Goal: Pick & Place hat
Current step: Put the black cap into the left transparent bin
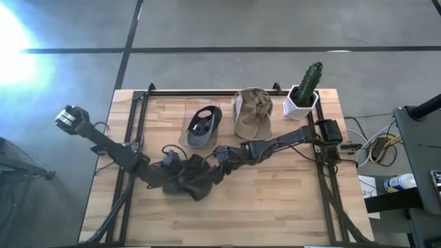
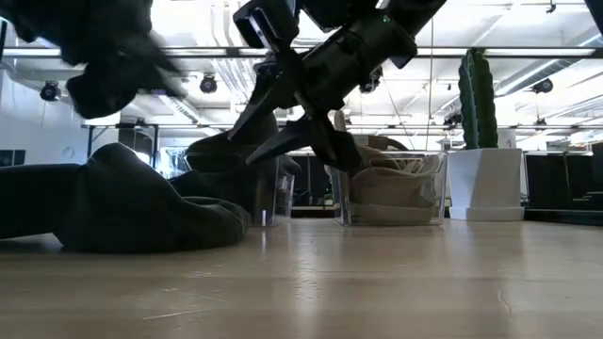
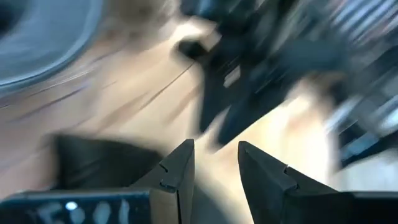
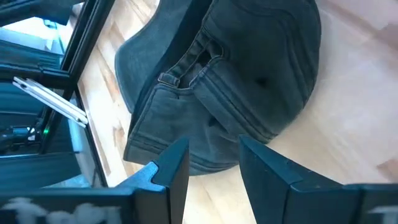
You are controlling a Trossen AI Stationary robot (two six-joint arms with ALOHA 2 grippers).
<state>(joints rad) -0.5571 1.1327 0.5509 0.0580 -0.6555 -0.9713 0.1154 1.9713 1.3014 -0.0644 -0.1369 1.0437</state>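
Dark denim hat (image 4: 230, 81) lies flat on the table, just beyond the right gripper (image 4: 211, 165), whose fingers are apart and empty.

Floor (image 1: 275, 27): grey concrete, smooth, crossed by dark seam lines; one runs straight across beyond the table, another runs diagonally. Strong glare falls on the floor at the far left corner of the high view. Table (image 1: 275, 200): light wooden planks, framed by black rails (image 1: 131, 131). Cables (image 1: 375, 145) lie loose on the floor beside the table's right edge. Ceiling (image 2: 528, 24), seen from the low view: white, brightly lit, with exposed beams and dark round fixtures (image 2: 49, 91). Far room otherwise bright and indistinct.
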